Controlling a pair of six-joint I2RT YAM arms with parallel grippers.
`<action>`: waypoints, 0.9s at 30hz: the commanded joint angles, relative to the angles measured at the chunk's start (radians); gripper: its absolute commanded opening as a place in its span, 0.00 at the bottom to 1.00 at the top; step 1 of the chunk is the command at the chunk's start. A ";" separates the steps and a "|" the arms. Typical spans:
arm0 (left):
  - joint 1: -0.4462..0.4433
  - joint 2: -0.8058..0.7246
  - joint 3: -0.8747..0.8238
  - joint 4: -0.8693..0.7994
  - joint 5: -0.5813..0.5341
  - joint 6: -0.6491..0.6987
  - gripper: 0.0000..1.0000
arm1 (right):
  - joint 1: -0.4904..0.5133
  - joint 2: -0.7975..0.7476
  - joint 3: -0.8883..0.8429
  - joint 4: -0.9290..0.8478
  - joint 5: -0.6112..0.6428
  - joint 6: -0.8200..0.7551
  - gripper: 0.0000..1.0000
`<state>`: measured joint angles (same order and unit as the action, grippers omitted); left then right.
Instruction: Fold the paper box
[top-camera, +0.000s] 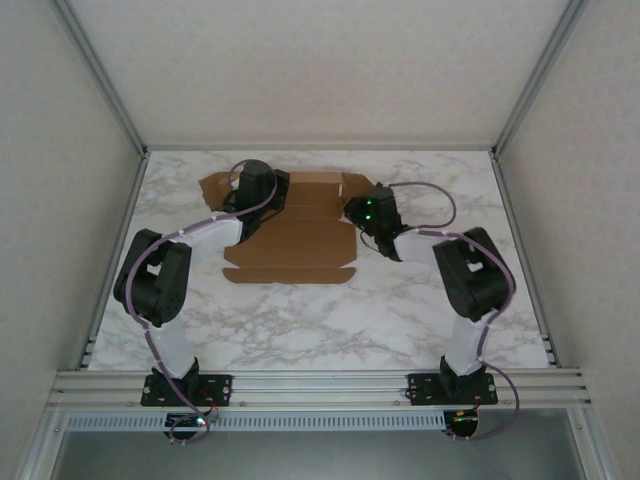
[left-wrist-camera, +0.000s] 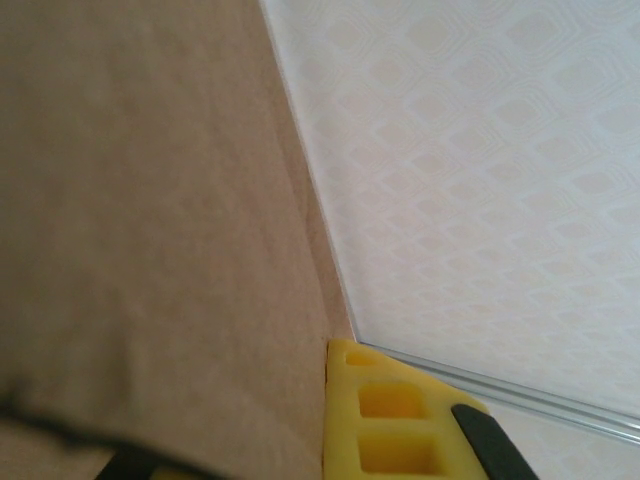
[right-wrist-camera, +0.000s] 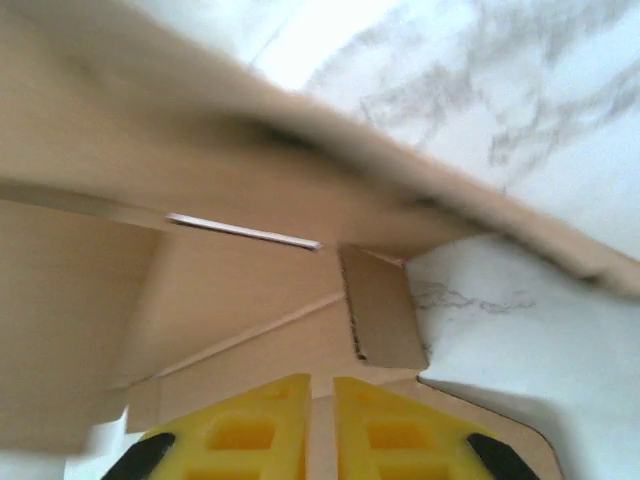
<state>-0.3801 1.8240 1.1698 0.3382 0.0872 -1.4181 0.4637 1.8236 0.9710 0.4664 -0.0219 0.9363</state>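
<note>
Left jaws: clenched on a flap of the paper box. From the left wrist I see cardboard pressed against the inner face of one yellow finger, and the other finger is hidden behind the sheet.
Right jaws: nearly together, with a thin slit between the two yellow fingers. I cannot tell whether they pinch anything.
Left gripper: over the far left part of the box, its arm bent in from the left.
Right gripper: at the far right corner of the box, with two green lights glowing on its body.
Box position: on the marble table, toward the far side and between the two grippers.
Box shape: the near panel lies flat with one long narrow flap along its front edge, and the far part has flaps standing up.
Right wrist view: I look into the box, where a short tab stands upright beside a raised wall. A bright narrow slot shows in the back panel.
Left wrist view: the held flap is tilted up against the patterned white wall.
</note>
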 joint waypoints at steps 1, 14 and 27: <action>-0.007 0.018 -0.020 -0.199 -0.031 0.008 0.00 | -0.058 -0.130 -0.045 -0.105 -0.023 -0.154 0.15; -0.002 0.025 0.012 -0.233 -0.029 0.020 0.00 | -0.224 0.065 0.459 -0.633 0.004 -0.590 0.03; 0.006 0.052 0.062 -0.249 -0.011 0.015 0.00 | -0.218 0.266 0.561 -0.630 -0.387 -0.721 0.02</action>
<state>-0.3798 1.8297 1.2354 0.2287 0.0818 -1.4181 0.2382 2.1029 1.5688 -0.1822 -0.2726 0.2459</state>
